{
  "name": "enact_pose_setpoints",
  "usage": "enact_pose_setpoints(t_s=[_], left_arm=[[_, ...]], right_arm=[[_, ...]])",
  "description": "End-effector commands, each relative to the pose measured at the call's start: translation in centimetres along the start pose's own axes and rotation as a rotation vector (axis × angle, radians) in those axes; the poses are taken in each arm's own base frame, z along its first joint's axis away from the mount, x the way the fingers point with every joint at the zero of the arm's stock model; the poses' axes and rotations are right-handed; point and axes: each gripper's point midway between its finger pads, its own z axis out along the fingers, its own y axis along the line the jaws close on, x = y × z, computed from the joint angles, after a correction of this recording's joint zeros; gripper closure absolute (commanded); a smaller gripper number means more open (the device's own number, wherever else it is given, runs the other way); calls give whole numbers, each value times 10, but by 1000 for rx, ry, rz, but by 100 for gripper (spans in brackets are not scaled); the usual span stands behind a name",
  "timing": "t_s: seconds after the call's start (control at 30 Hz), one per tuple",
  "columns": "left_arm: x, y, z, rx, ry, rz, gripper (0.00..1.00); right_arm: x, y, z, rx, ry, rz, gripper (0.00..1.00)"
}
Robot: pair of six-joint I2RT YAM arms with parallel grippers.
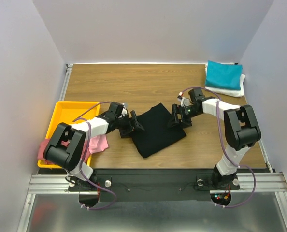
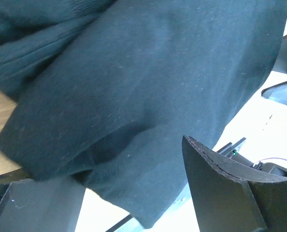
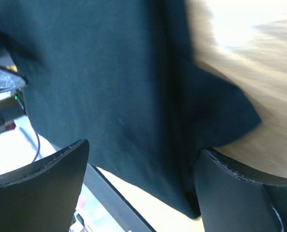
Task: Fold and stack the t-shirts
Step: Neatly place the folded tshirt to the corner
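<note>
Wood-grain tabletop (image 1: 134, 82) between pale walls carried the black t-shirt (image 1: 158, 130), a soft, matte, roughly square folded slab lying askew at the centre. The left gripper (image 1: 133, 124) sat at its left edge and the right gripper (image 1: 179, 118) at its right corner, each with blunt dark jaws spread wide over the cloth. A teal t-shirt (image 1: 223, 75) lay folded on a white t-shirt (image 1: 229, 91) in the far right corner. A crumpled pink t-shirt (image 1: 99, 143) drooped over the right rim of the glossy yellow tray (image 1: 68, 108).
</note>
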Motion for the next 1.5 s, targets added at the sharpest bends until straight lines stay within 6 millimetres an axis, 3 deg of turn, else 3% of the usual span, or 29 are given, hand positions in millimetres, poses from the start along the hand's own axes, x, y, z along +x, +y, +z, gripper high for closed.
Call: enact_pose_setpoints(t_s=[0.0,0.3,0.4,0.6,0.67,0.7,0.83,0.9,1.03,1.07,1.13,1.27,1.33,1.37,1.43,1.47], left_arm=[[16,20,14,-76,52,1,15],[25,-3,33,-20,85,10,17],[29,-6,38,-18,99,14,17],[32,-8,42,-16,107,23,18],[30,-9,40,-17,101,28,17],[29,-9,39,-21,95,33,16],[17,-10,29,-50,63,63,10],[9,-8,19,-69,39,72,8],[-7,2,-3,-95,-7,77,7],[-8,7,-7,-108,-6,73,7],[-19,10,-18,-108,-34,82,6],[-27,21,-31,-142,-31,90,6],[-28,22,-35,-145,-28,97,6],[-29,24,-37,-150,-29,100,6],[-26,27,-36,-152,-10,97,6],[-23,31,-35,-159,4,100,6]], right_arm=[[20,5,19,-24,69,-17,12],[33,28,47,-49,136,-66,14],[36,32,57,-44,156,-78,21],[35,24,65,16,157,-69,69],[32,18,64,60,140,-57,100],[30,17,64,74,133,-56,100],[1,14,52,166,58,-92,100],[-26,8,33,229,-15,-109,100],[-62,-2,-4,280,-110,-108,100],[-81,-6,-18,300,-157,-111,100],[-93,-16,-33,355,-177,-121,100],[-127,-41,-57,470,-220,-139,99],[-152,-42,-75,512,-254,-170,100],[-157,-58,-79,558,-240,-150,100],[-188,-54,-98,575,-304,-173,100],[-194,-65,-102,592,-303,-155,100]])
